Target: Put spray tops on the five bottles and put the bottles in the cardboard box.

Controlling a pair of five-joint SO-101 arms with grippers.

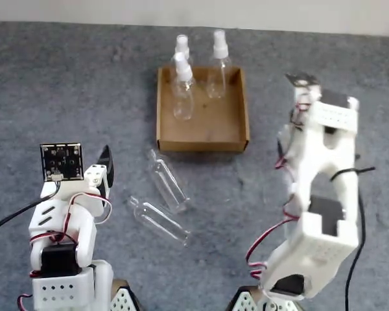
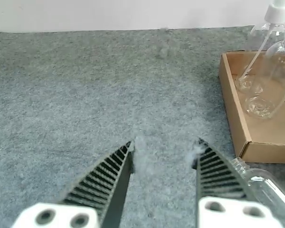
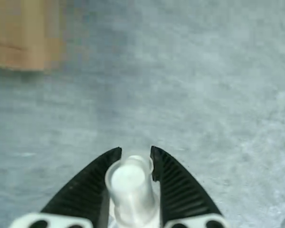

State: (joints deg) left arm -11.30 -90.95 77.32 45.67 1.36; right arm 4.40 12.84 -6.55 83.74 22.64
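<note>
Standing upright in the cardboard box (image 1: 203,139), toward its far side: three capped bottles (image 1: 183,97) (the rearmost partly hidden behind another). Lying on the grey bench (image 1: 65,84) just in front of the box, both without tops: one bare bottle (image 1: 167,184) nearer the box and a second bare bottle (image 1: 159,220) nearer the arms, close together but not touching. Hanging over the bench to the left of these two in the high view, well apart from the box: the left tool (image 2: 164,145), fingers partly open, gripping nothing. Closed from both sides on a white spray top (image 3: 130,183), above bare bench beside the right near corner of the box: the right tool (image 3: 135,152).
</note>
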